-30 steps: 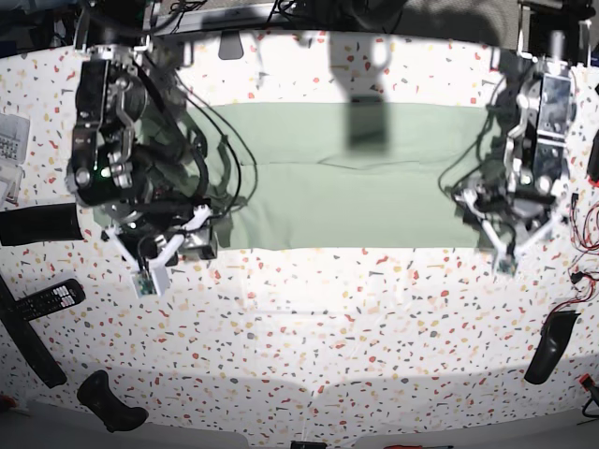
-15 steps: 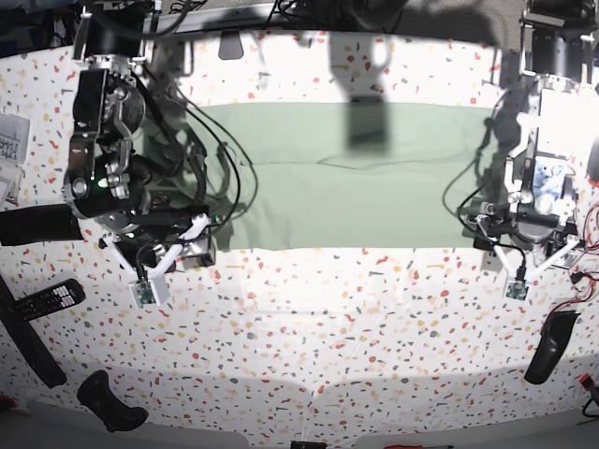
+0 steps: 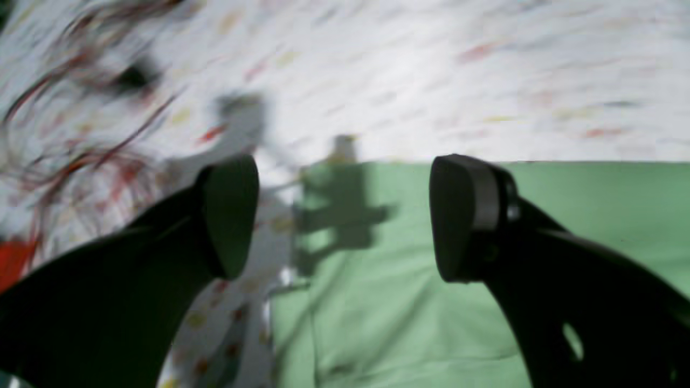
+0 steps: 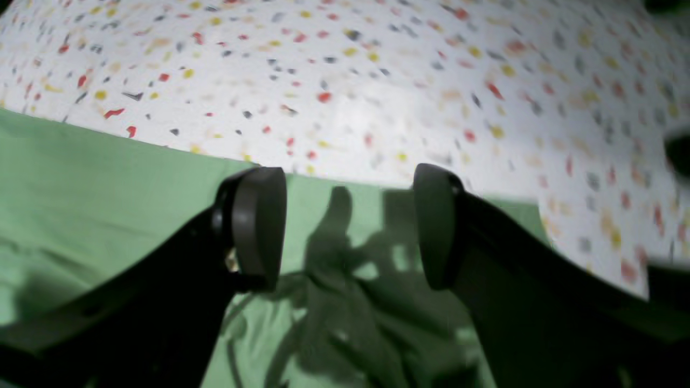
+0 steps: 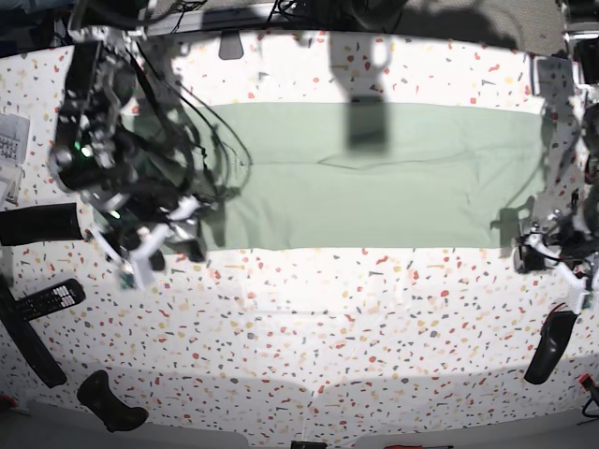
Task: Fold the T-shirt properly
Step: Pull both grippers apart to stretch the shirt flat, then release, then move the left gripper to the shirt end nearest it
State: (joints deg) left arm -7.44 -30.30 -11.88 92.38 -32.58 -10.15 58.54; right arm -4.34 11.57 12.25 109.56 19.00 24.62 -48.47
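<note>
The T-shirt [image 5: 374,187] lies on the speckled table as a long pale green band with a fold line along its middle and a rumpled left end. My right gripper [image 5: 140,254] is at the band's near left corner. In the right wrist view it [image 4: 347,226] is open and empty above the shirt's edge [image 4: 81,188]. My left gripper [image 5: 554,257] is just past the near right corner. In the left wrist view it [image 3: 345,215] is open and empty over the shirt's corner [image 3: 404,323]. Collar, buttons and logo are hidden.
A remote control [image 5: 51,299] and black bars [image 5: 33,224] lie at the left edge, with a black handle [image 5: 108,402] at the front left. A black object [image 5: 547,346] and red cables [image 5: 585,271] are at the right. A paper [image 5: 11,140] lies far left.
The right arm has barely moved; the left arm has moved outward from the shirt's near corner, rightward and nearer the table's front edge. The shirt's left end has stayed rumpled.
</note>
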